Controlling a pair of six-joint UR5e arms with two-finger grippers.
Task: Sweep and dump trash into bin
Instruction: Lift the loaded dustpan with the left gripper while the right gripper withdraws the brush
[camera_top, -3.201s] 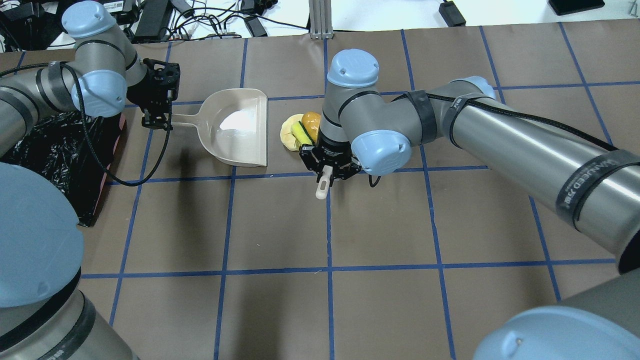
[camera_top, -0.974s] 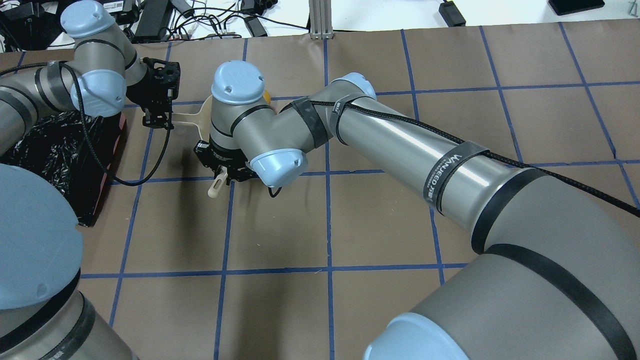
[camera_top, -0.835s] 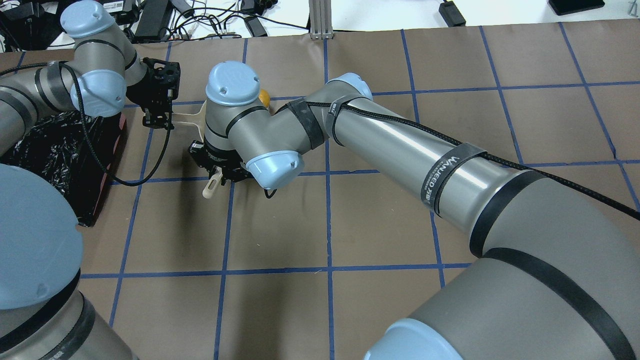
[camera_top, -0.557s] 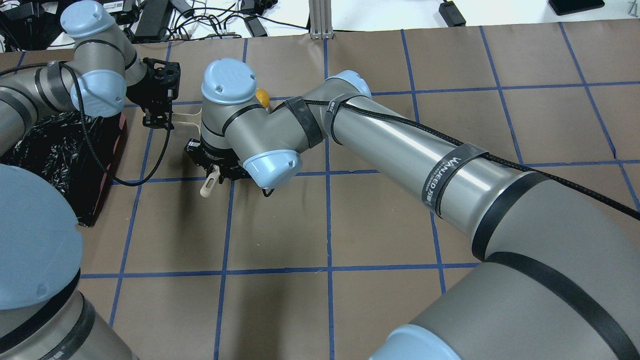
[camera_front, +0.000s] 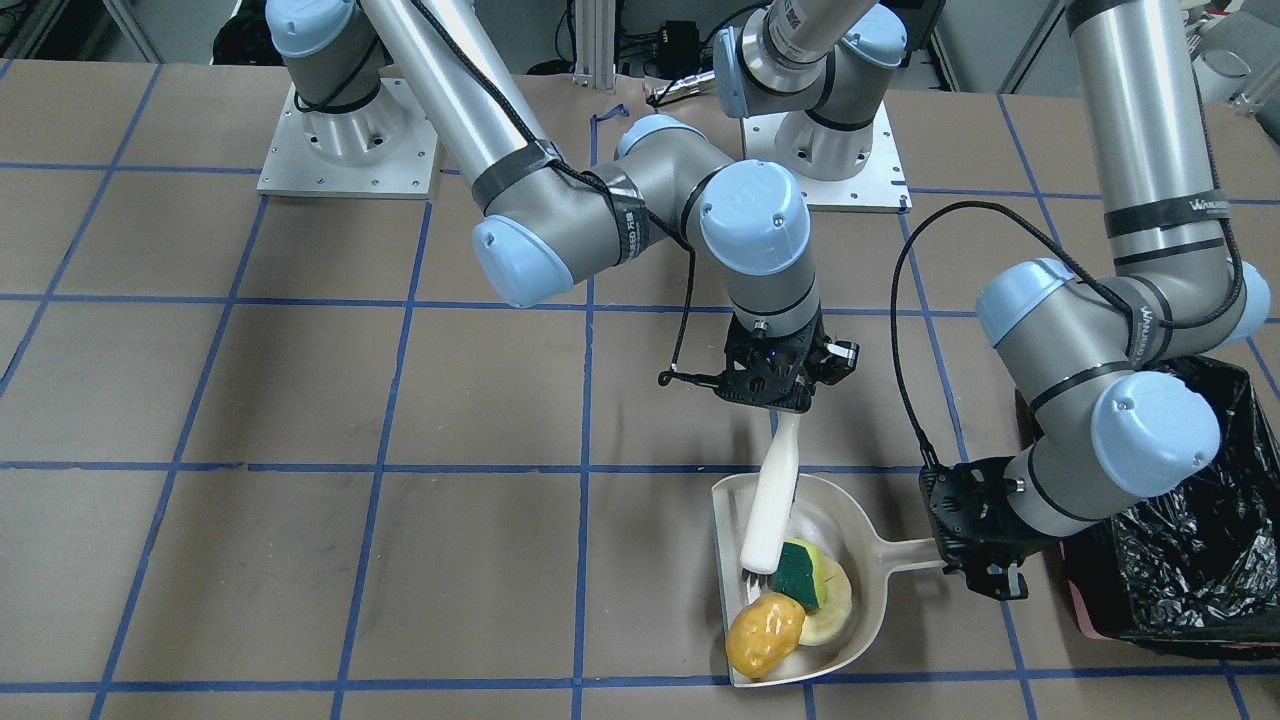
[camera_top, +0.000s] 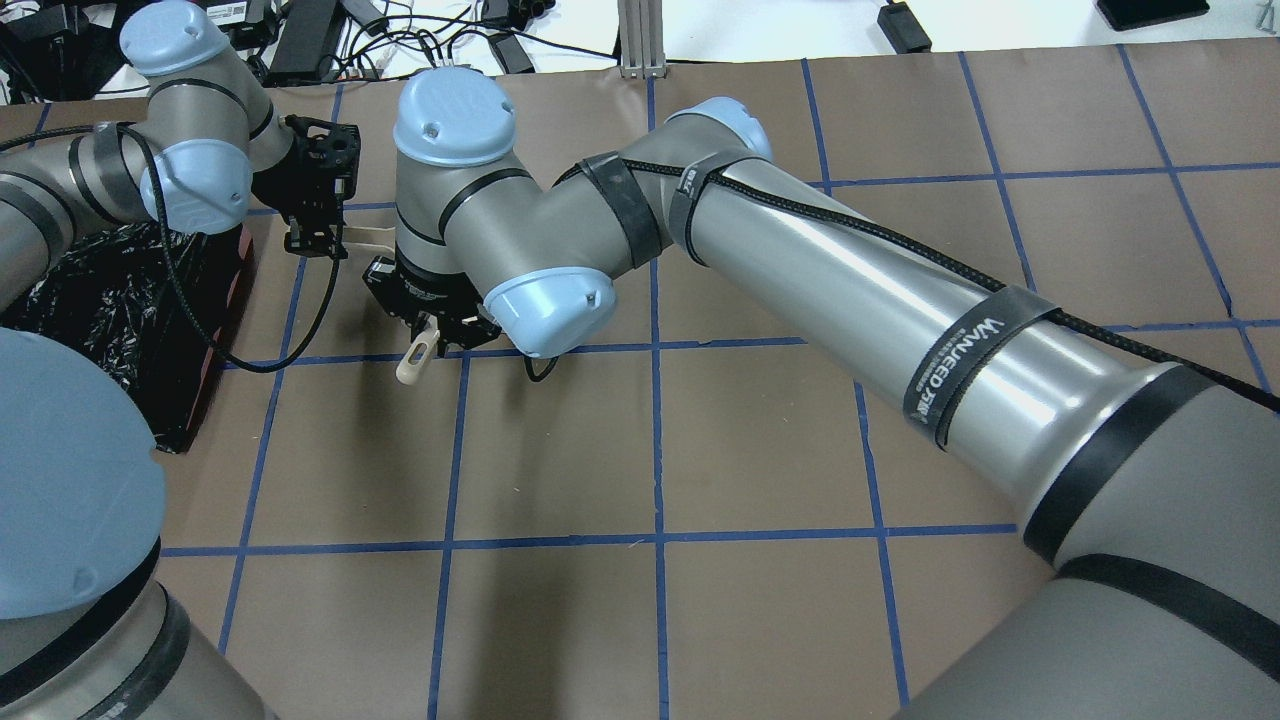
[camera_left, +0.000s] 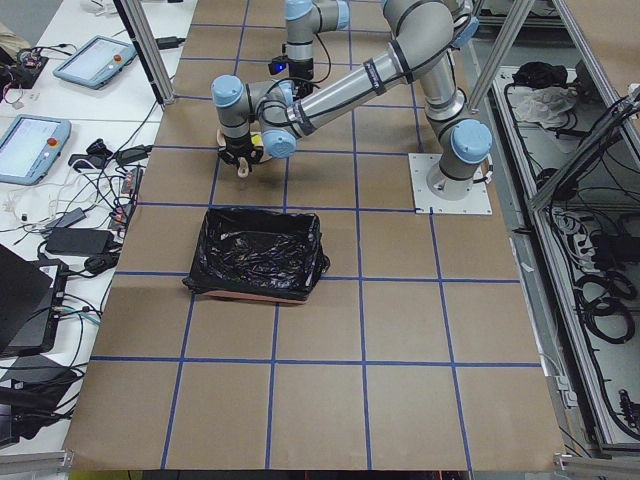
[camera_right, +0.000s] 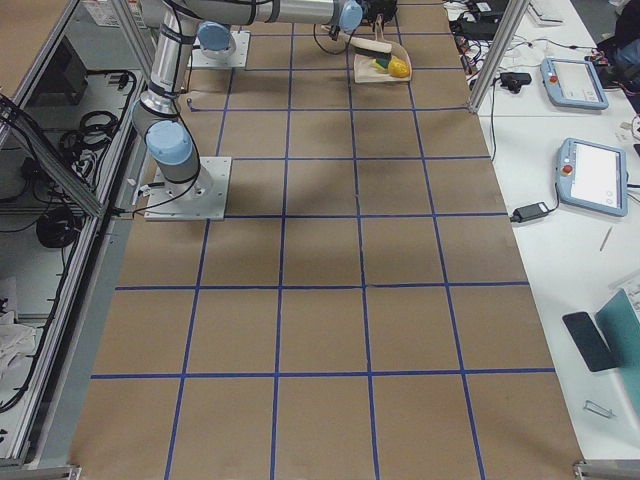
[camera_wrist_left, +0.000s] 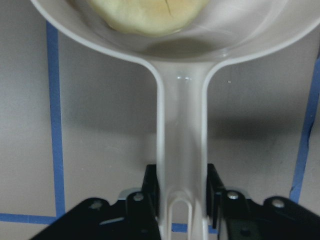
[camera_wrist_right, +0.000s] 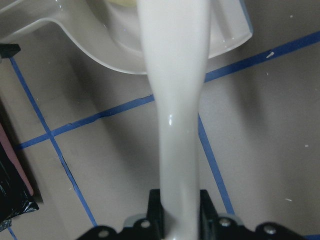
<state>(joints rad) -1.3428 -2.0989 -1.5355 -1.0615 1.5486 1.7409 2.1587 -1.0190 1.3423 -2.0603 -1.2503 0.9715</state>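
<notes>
The right claw (camera_front: 775, 400) grips the white plastic brush (camera_front: 771, 502), the left claw (camera_front: 950, 568) grips the beige plastic dustpan (camera_front: 898, 556), with the yellow trash pieces (camera_front: 765, 635) already inside it; best lift it level toward the black-bagged bin (camera_front: 1180, 560) beside it.

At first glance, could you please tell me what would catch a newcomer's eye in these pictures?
In the beige dustpan lie a glossy potato-like lump near its open lip, and a green-faced sponge and pale slice deeper in. The right gripper holds a white brush reaching into the pan, the left gripper grips the pan's handle, and the black-lined bin stands beside it.
</notes>
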